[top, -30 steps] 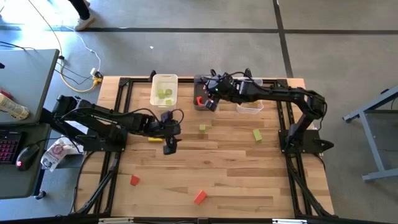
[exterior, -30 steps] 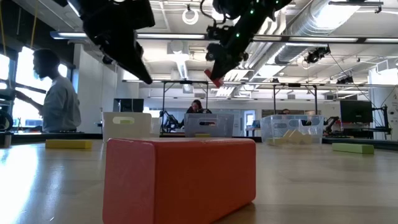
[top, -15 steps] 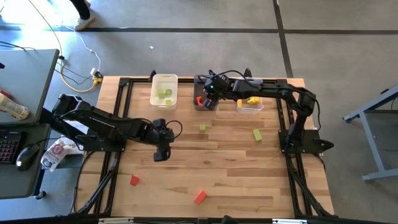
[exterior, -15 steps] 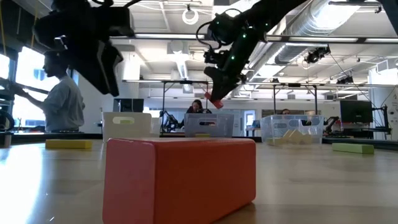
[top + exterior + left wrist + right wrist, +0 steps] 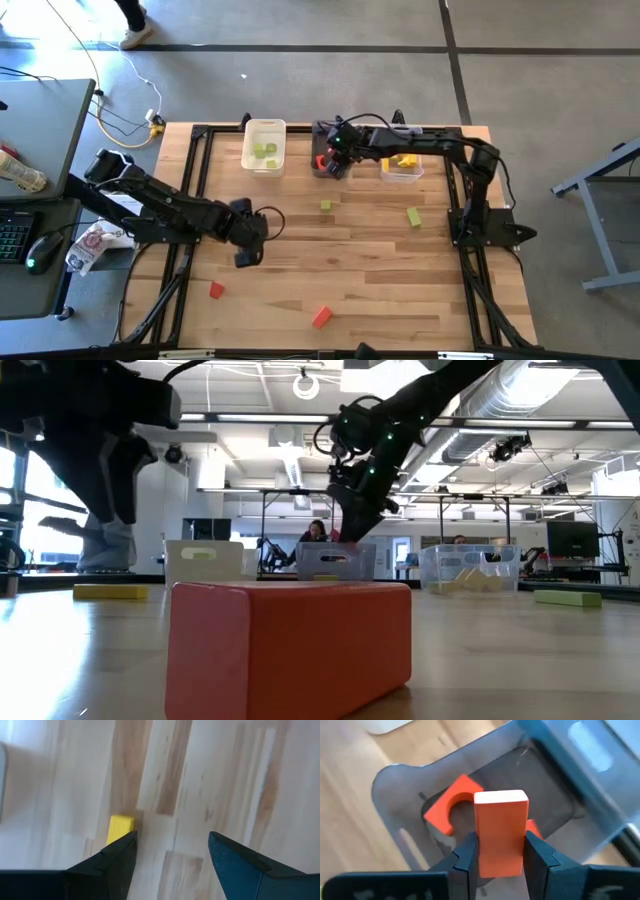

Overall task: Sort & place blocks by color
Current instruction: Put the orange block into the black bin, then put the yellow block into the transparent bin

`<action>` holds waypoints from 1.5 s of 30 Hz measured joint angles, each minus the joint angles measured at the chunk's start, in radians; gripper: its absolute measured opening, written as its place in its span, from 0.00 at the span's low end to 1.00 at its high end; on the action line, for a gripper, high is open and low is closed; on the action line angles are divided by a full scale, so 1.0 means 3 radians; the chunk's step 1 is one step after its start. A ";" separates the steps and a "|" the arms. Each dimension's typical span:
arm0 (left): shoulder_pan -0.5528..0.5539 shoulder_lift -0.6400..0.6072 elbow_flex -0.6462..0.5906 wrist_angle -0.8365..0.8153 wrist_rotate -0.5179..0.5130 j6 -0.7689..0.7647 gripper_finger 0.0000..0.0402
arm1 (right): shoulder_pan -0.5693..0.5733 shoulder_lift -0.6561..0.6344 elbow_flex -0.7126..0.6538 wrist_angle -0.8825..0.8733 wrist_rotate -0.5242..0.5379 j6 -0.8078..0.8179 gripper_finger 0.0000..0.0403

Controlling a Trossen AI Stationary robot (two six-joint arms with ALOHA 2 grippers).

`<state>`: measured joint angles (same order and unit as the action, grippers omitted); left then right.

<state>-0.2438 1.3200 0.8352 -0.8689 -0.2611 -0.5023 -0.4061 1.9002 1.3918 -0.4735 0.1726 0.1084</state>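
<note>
The right gripper (image 5: 496, 862) is pinched snug on a red rectangular wooden block (image 5: 500, 832), hanging right over the dark grey plastic bin (image 5: 322, 160) at about 12 o'clock on the light wooden slat table (image 5: 380, 270). That bin already has a red arch-shaped block (image 5: 452, 810) plus another red bit underneath.

Best move, I reckon: keep it centred over the opening, drop a touch lower, then let go so the bar lands flat and doesn't bounce off the arch or the rim. The walls sit close around the block, so no sideways drift.

The left gripper (image 5: 170, 852) hovers over the table around 9 o'clock, fingers spread wide with nothing in them. A yellow bar block (image 5: 121, 828) lies just beside 1 of its fingers (image 5: 107, 865).

The white bin (image 5: 264, 145) at 11 o'clock holds light green pieces; the clear bin (image 5: 402, 168) at 1 o'clock holds yellow ones.

Loose blocks: 2 green ones (image 5: 326, 206) mid-table and 2 red ones (image 5: 321, 317) toward 6 and 7 o'clock. Loads of open wood between them, so the left arm has easy room.
</note>
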 joint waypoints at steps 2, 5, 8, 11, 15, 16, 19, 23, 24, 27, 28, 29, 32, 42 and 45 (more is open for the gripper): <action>-0.0030 -0.0001 -0.0005 -0.0094 -0.0042 -0.0039 0.57 | 0.0000 0.0024 0.0000 0.0002 -0.0068 0.0023 0.22; -0.0057 -0.0001 -0.0059 -0.0205 -0.0067 -0.0061 0.57 | 0.0000 0.0045 0.0000 -0.0006 -0.0088 0.0029 0.22; -0.0067 -0.0002 -0.0185 -0.0206 -0.0064 -0.0051 0.57 | 0.0000 0.0045 0.0000 0.0000 -0.0090 0.0138 0.25; -0.0064 -0.0002 -0.0311 -0.0203 -0.0074 -0.0045 0.57 | 0.0000 0.0045 0.0000 -0.0004 -0.0094 0.0167 0.30; -0.0061 -0.0002 -0.0433 -0.0166 -0.0171 -0.0063 0.57 | 0.0001 0.0045 0.0000 -0.0027 -0.0062 0.0165 0.35; -0.0061 -0.0002 -0.0453 -0.0165 -0.0174 -0.0062 0.57 | 0.0001 0.0044 0.0000 -0.0027 -0.0057 0.0165 0.37; -0.0060 -0.0002 -0.0490 -0.0162 -0.0185 -0.0062 0.57 | 0.0003 0.0044 0.0000 -0.0027 -0.0056 0.0164 0.41; -0.0056 -0.0002 -0.0495 -0.0160 -0.0237 0.0019 0.57 | 0.0003 0.0034 0.0000 -0.0029 -0.0056 0.0163 0.47; -0.0042 -0.0002 -0.0495 -0.0160 -0.0242 0.0048 0.57 | 0.0003 0.0023 0.0000 -0.0030 -0.0057 0.0163 0.48; 0.0044 -0.0002 -0.0495 -0.0159 -0.0228 0.0173 0.57 | 0.0003 -0.0038 0.0000 -0.0030 -0.0109 0.0172 0.50; 0.0081 -0.0002 -0.0495 -0.0159 -0.0227 0.0231 0.57 | 0.0003 -0.0063 0.0000 -0.0033 -0.0122 0.0181 0.50; 0.0120 -0.0002 -0.0495 -0.0159 -0.0226 0.0283 0.57 | 0.0003 -0.0087 0.0000 -0.0044 -0.0142 0.0205 0.50; 0.0249 -0.0002 -0.0495 -0.0155 -0.0194 0.0412 0.57 | 0.0004 -0.0157 0.0000 -0.0058 -0.0252 0.0236 0.50; 0.0650 -0.0001 -0.0496 -0.0061 0.0157 0.0640 0.57 | 0.0104 -0.0295 0.0000 -0.0175 -0.0378 0.0233 0.51; 0.0778 -0.0001 -0.0496 -0.0040 0.0252 0.0692 0.57 | 0.0145 -0.0295 0.0000 -0.0189 -0.0378 0.0225 0.51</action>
<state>-0.0105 1.3197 0.6865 -0.8808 -0.1856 -0.2948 -0.3625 1.8118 1.3918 -0.5302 0.0593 0.1759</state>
